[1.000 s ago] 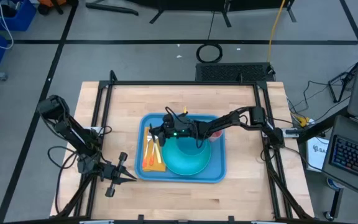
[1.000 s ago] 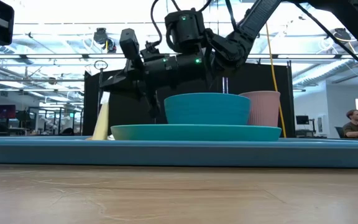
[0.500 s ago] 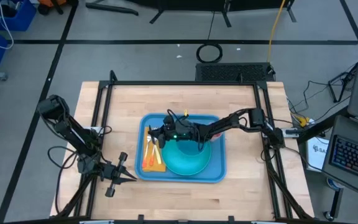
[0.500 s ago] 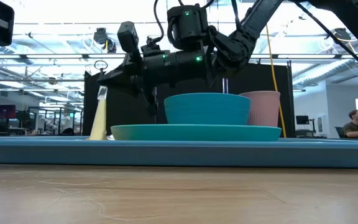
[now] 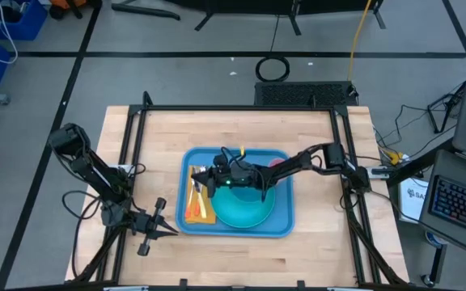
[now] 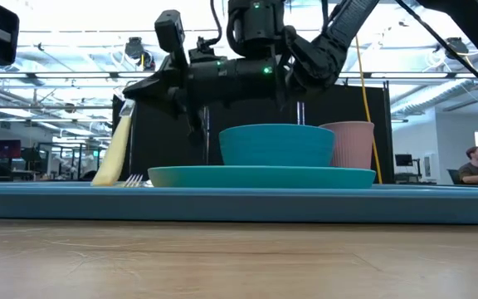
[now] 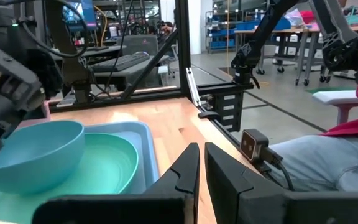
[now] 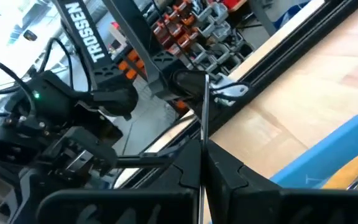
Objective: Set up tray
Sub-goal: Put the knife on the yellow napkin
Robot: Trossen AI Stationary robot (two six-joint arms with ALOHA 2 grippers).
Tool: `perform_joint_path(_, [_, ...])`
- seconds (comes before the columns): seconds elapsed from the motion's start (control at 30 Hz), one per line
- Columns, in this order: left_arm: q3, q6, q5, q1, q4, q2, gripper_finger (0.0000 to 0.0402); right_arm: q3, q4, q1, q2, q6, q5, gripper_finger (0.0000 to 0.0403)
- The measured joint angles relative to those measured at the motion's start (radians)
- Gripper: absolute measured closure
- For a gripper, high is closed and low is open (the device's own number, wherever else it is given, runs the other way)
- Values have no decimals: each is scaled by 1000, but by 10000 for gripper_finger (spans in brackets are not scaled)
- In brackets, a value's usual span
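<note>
While the left gripper [image 5: 162,229] is parked nearly closed beside the tray [image 5: 281,226], the right gripper [image 5: 200,179] is held over it. Its fingers are clamped on the thin metal blade of a utensil.

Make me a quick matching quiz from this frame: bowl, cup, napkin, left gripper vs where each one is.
Things:
1. teal bowl
2. pink cup
3. yellow-orange napkin
4. left gripper

Places:
A. far right part of the tray, beside the plate
B. off the tray, over the table's front left
C. on the plate
D. left part of the tray

Pairs: 1-C, 2-A, 3-D, 4-B
</note>
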Motion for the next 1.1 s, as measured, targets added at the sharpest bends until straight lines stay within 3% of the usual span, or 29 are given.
perform_joint_path(0.67, [0, -19, -5, 0, -19, 0, 371, 2, -164, 13, -3, -105, 175, 403])
perform_joint_path(1.1, [0, -23, -5, 0, -20, 0, 371, 3, -281, 12, -4, -66, 237, 402])
